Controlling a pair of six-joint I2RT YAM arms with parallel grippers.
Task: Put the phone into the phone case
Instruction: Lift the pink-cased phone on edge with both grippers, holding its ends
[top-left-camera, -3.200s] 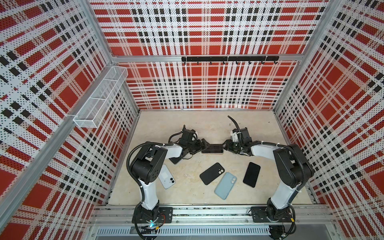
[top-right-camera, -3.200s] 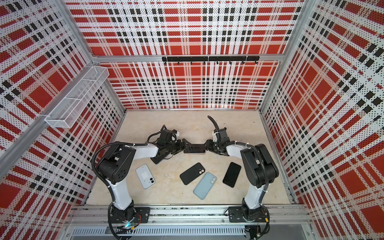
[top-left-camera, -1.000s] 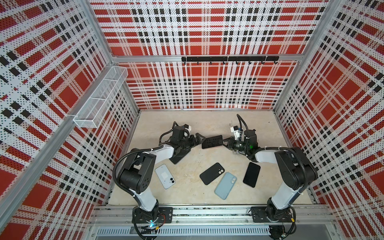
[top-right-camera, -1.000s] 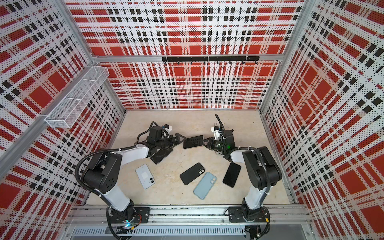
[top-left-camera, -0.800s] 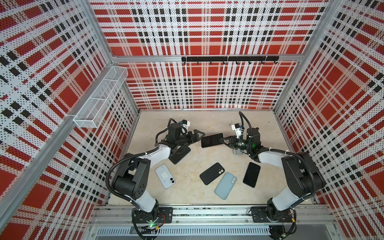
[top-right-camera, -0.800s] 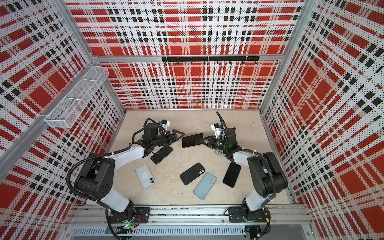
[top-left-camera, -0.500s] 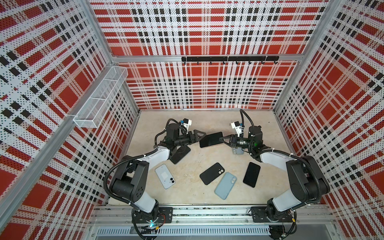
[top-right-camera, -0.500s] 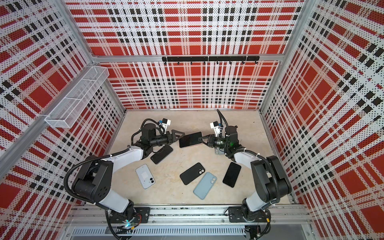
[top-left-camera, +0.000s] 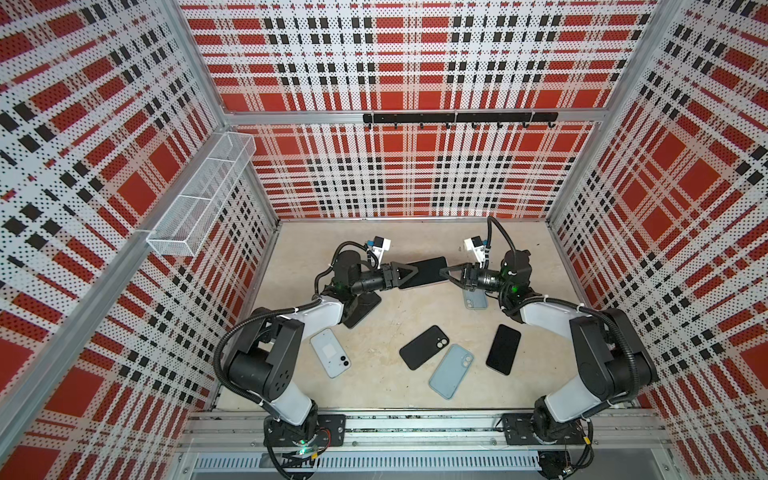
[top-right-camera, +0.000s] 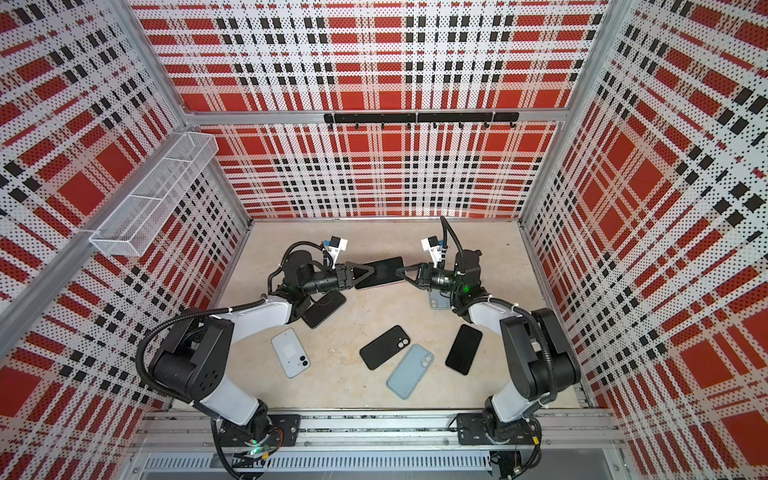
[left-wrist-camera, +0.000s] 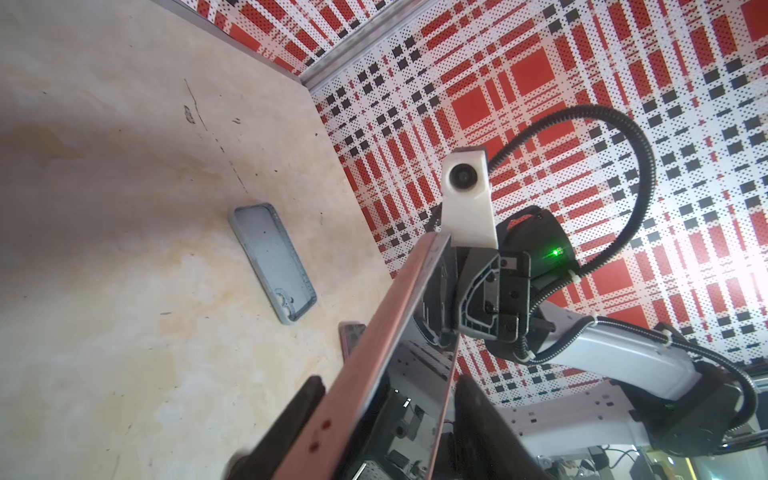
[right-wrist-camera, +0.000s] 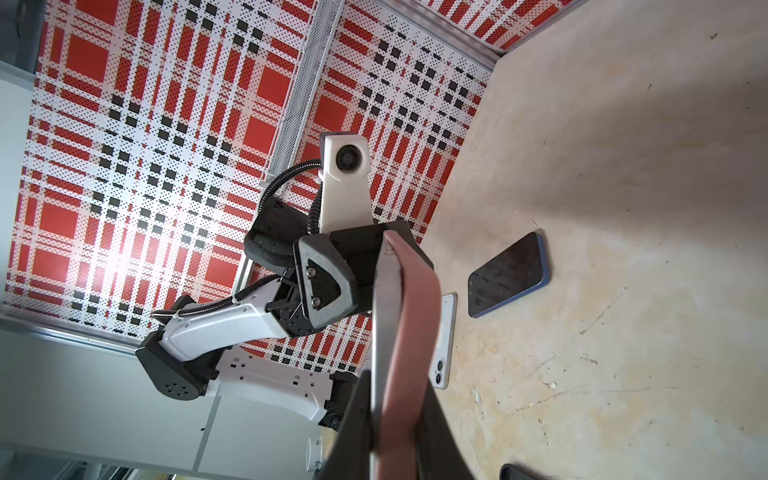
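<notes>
Left wrist, not right: open phone case (left-wrist-camera: 272, 262)

The table (top-left-camera: 415, 316) was taken steeply from above its front in both top views. The wrist views were set close along the phone (left-wrist-camera: 407, 382), each aimed at the opposite arm (left-wrist-camera: 623, 353).

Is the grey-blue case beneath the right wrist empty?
Empty: the pale grey-blue phone case shows its bare interior and camera cutout.

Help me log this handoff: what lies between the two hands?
Only the raised phone bridges the left hand and right hand; both top views show it.
</notes>
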